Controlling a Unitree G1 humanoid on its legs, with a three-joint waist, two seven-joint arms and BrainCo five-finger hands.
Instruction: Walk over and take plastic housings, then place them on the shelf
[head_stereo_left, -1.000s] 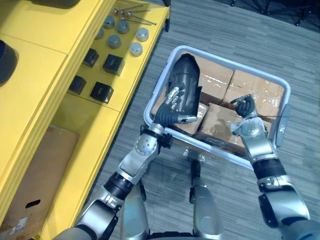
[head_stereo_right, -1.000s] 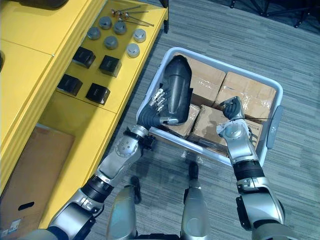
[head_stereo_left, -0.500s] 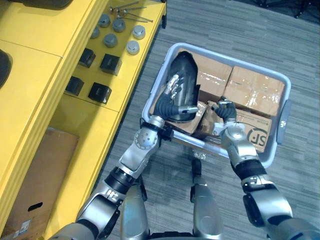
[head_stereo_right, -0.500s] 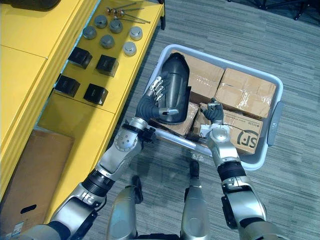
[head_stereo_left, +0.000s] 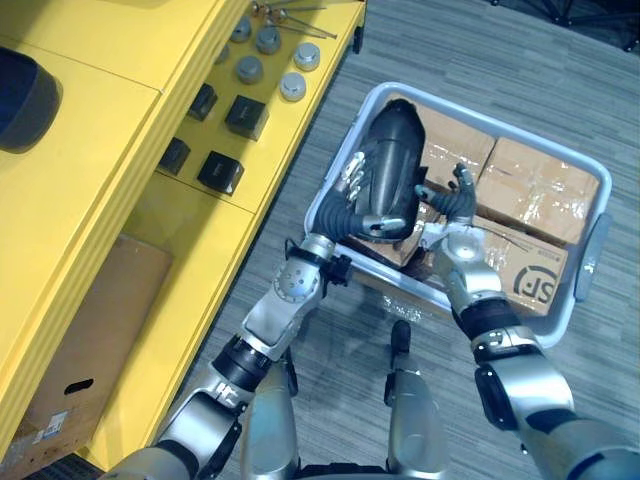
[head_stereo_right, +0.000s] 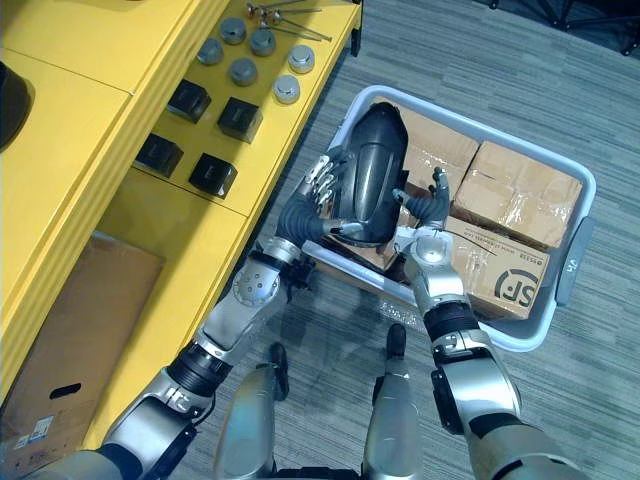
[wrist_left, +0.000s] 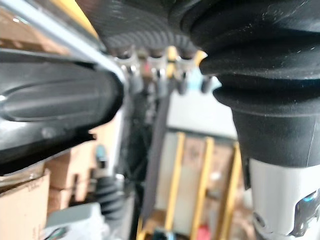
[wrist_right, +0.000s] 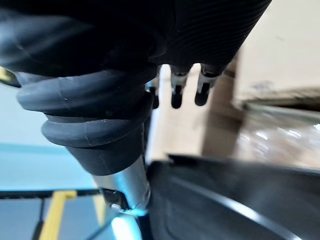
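1. Housing (head_stereo_left: 400, 150), black rounded plastic, lies on brown cardboard boxes (head_stereo_left: 540, 185) in pale grey bin (head_stereo_left: 592, 250).
2. Left hand (head_stereo_left: 358, 200) open at its near end; right hand (head_stereo_left: 448, 210) splayed open beside it.
3. Head views add yellow shelf (head_stereo_left: 90, 180); wrist views show bits of yellow framing.

I can read no clear wording here. A dark printed logo (head_stereo_right: 516, 289) sits on the cardboard box (head_stereo_right: 480, 262) nearest me in the grey bin (head_stereo_right: 577, 262). A white label (head_stereo_right: 37, 429) marks the brown carton (head_stereo_right: 70, 330) under the yellow shelf (head_stereo_right: 60, 150), its print too small to tell.
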